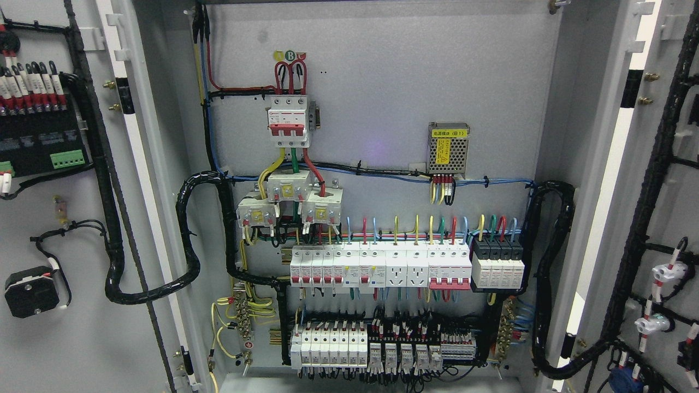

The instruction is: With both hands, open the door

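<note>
From my seat I see the cabinet standing wide open: the left door (pixel 82 218) swung out at nine o'clock, the right door (pixel 655 218) at three o'clock, both showing their wired inner faces. Neither robot hand shows, so I cannot tell how the fingers stand. At centre, the main breaker (pixel 288 120) sits at twelve (red toggles), with a row of small breakers (pixel 382 267) toward six

Both doors (pixel 65 218) (pixel 655 218) stand wide; the cabinet's upper back panel (pixel 409 82) holds the main breaker and a small power supply, while breakers (pixel 377 267) and cables (pixel 191 240) crowd its bottom half.
</note>
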Robot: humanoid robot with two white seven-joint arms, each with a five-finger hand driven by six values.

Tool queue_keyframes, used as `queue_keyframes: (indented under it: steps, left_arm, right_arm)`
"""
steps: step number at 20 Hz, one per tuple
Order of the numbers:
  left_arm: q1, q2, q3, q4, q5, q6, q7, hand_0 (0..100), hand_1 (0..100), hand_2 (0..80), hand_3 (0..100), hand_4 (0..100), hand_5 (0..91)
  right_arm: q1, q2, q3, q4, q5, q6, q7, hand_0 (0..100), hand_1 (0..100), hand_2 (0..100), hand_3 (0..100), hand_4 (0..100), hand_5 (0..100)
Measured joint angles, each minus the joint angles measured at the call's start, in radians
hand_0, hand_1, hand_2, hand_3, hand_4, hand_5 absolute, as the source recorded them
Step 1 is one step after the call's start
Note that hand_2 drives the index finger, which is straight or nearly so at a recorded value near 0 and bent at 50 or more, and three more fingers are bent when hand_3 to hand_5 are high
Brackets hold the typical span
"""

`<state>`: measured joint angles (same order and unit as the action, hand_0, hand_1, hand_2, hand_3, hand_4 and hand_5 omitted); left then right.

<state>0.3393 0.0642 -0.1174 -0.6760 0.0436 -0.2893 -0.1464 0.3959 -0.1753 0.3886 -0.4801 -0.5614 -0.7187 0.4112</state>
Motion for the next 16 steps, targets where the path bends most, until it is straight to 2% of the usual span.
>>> queue_keyframes:
  steps: [3,7,13,16]
  left_arm:
    - [-0.058,-0.016,0.008,0.105,0.0,0.029,-0.001,0,0,0.0,0,0,0.0]
    - [-0.116,-0.03,0.017,0.225,0.0,0.076,0.001,0,0,0.0,0,0,0.0]
    - [-0.186,-0.045,0.046,0.369,0.002,0.152,0.003,0,0,0.0,0,0,0.0]
    - [-0.204,-0.049,0.063,0.42,0.003,0.174,0.004,0,0,0.0,0,0,0.0]
  right_arm:
    - [-0.063,0.028,-0.01,0.101,0.003,0.107,-0.02,38,0,0,0,0,0]
    - [-0.136,0.062,-0.021,0.211,0.04,0.256,-0.089,38,0,0,0,0,0]
    - [-0.223,0.11,-0.03,0.323,0.116,0.403,-0.199,38,0,0,0,0,0]
    - [-0.255,0.125,-0.033,0.36,0.157,0.486,-0.223,38,0,0,0,0,0]
